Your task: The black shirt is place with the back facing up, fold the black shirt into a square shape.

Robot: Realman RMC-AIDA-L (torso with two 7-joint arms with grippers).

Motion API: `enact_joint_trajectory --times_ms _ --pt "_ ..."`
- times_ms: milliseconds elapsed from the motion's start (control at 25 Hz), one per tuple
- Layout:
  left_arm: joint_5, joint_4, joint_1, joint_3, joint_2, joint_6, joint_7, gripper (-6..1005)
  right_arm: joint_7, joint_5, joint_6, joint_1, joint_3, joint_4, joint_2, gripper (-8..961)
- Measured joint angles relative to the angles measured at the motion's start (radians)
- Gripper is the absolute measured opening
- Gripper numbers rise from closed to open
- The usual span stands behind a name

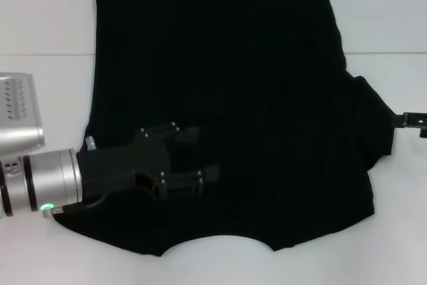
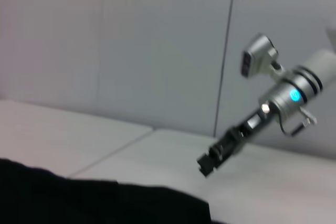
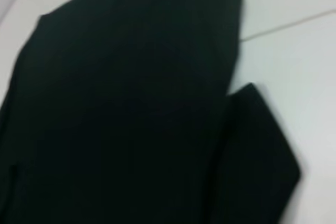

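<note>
black shirt (image 1: 227,98) lies spread flat on the white surface (image 1: 47,18), neckline toward me, one sleeve sticking out on my right. my left gripper (image 1: 190,158) hovers low over the cloth near the left shoulder, jaws spread and holding nothing. my right gripper (image 1: 412,120) waits at the right sleeve tip; i cannot tell how its jaws stand. to fold cleanly, i judge i should pinch one layer at the shoulder edge and carry it straight across. black jaws against black cloth hide any contact, and the hem is cut off at the far edge.
</note>
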Motion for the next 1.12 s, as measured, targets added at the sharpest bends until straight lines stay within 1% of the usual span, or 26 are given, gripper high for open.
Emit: enact_joint_trajectory --times_ms 120,200,600,960,1120 --pt "0.044 0.003 -0.003 0.004 0.002 -0.006 0.013 813 0.032 -0.046 0.016 0.007 0.004 -0.005 0.0 915" --pt "0.053 0.005 -0.003 0.008 0.002 -0.006 0.024 813 0.042 -0.068 0.033 0.012 0.003 -0.005 0.006 915" --pt "0.05 0.003 -0.006 0.01 0.001 -0.017 0.03 813 0.036 -0.073 0.106 0.056 -0.014 0.049 0.033 916" --pt "0.048 0.003 -0.009 0.008 0.002 -0.018 0.028 813 0.03 -0.107 0.18 0.095 -0.021 0.106 0.052 912" --pt "0.049 0.004 -0.009 0.005 0.002 -0.018 0.028 813 0.03 -0.108 0.203 0.103 -0.022 0.112 0.068 896"
